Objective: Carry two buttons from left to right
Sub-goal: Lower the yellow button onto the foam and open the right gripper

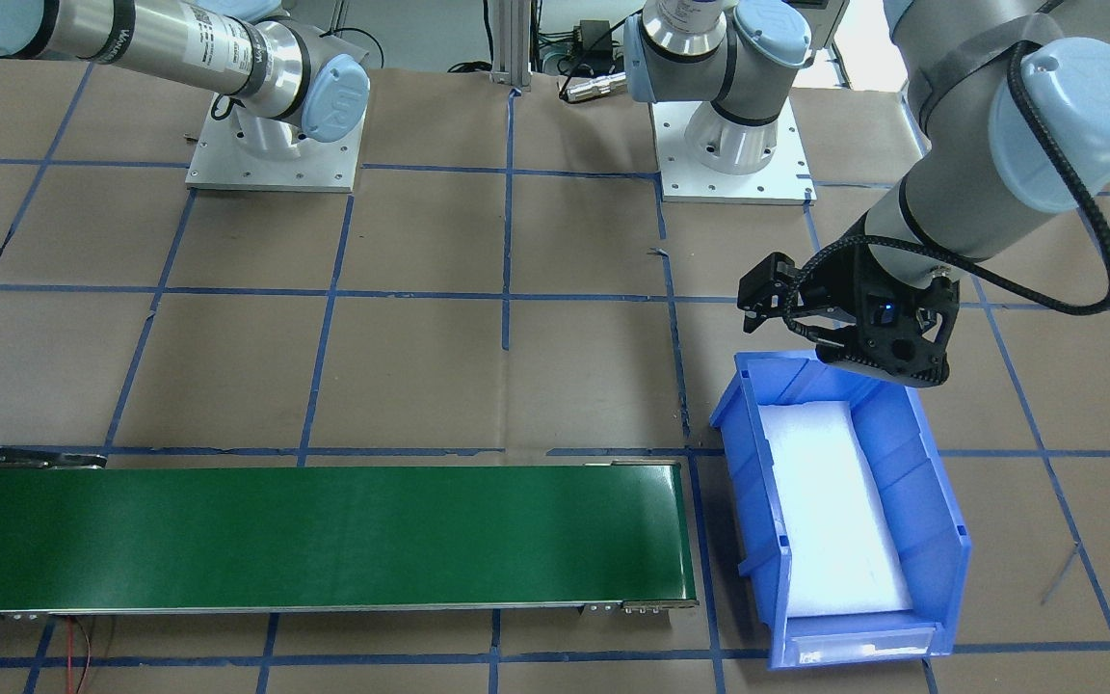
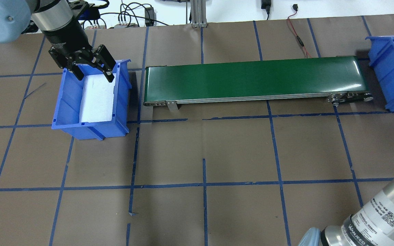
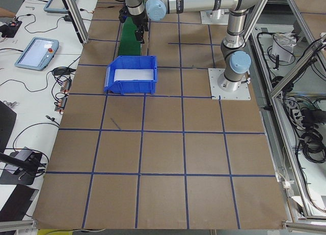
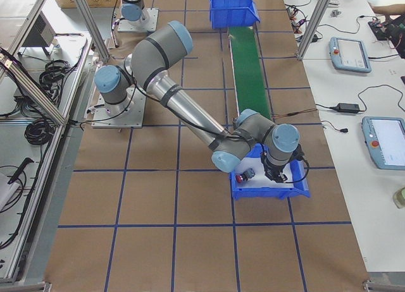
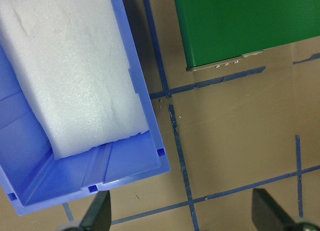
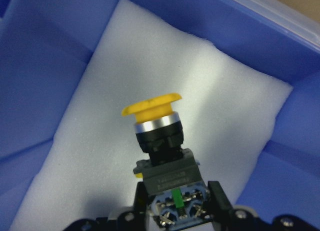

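Observation:
The yellow button (image 6: 152, 111) has a black-and-silver body. My right gripper (image 6: 176, 201) is shut on that body and holds it over the white foam (image 6: 125, 91) of the right blue bin (image 4: 272, 192). The red button (image 4: 240, 177) lies in the same bin, beside the gripper (image 4: 276, 175). My left gripper (image 2: 94, 76) is open and empty. It hovers over the far end of the left blue bin (image 2: 70, 130), which holds only white foam (image 2: 97, 99). Its fingertips (image 5: 100, 213) show at the bottom of the left wrist view.
A long green conveyor belt (image 2: 251, 78) runs between the two bins; it also shows in the front-facing view (image 1: 324, 530). Nothing lies on it. The table is brown paper with a blue tape grid (image 2: 204, 184). Cables lie at the far edge (image 2: 128, 20).

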`<state>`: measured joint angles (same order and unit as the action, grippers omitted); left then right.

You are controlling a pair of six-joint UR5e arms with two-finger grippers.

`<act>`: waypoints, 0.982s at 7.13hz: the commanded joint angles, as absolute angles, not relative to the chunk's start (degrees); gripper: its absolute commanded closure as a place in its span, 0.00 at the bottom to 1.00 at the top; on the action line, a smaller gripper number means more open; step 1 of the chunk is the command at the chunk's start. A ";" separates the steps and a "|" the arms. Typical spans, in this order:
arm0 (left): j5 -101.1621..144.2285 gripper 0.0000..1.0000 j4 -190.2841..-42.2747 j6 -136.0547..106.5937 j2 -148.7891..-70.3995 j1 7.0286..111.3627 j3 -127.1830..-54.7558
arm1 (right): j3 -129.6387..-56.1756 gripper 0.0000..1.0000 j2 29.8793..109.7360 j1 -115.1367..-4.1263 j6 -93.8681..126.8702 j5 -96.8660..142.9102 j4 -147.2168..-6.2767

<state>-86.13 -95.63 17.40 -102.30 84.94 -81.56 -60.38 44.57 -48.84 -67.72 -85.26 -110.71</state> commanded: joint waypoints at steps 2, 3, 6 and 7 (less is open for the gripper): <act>-86.13 0.00 -95.62 17.40 -102.30 84.90 -81.56 | -60.38 0.94 43.60 -50.18 -66.98 -85.17 -111.09; -86.13 0.00 -95.62 17.40 -102.39 84.90 -81.56 | -60.38 0.94 43.07 -50.19 -66.97 -85.08 -112.22; -86.13 0.00 -95.62 17.40 -102.39 84.90 -81.56 | -60.21 0.92 41.31 -50.19 -67.06 -84.81 -113.99; -86.22 0.00 -95.62 17.40 -102.39 84.90 -81.65 | -60.21 0.82 41.40 -50.19 -67.06 -84.99 -113.99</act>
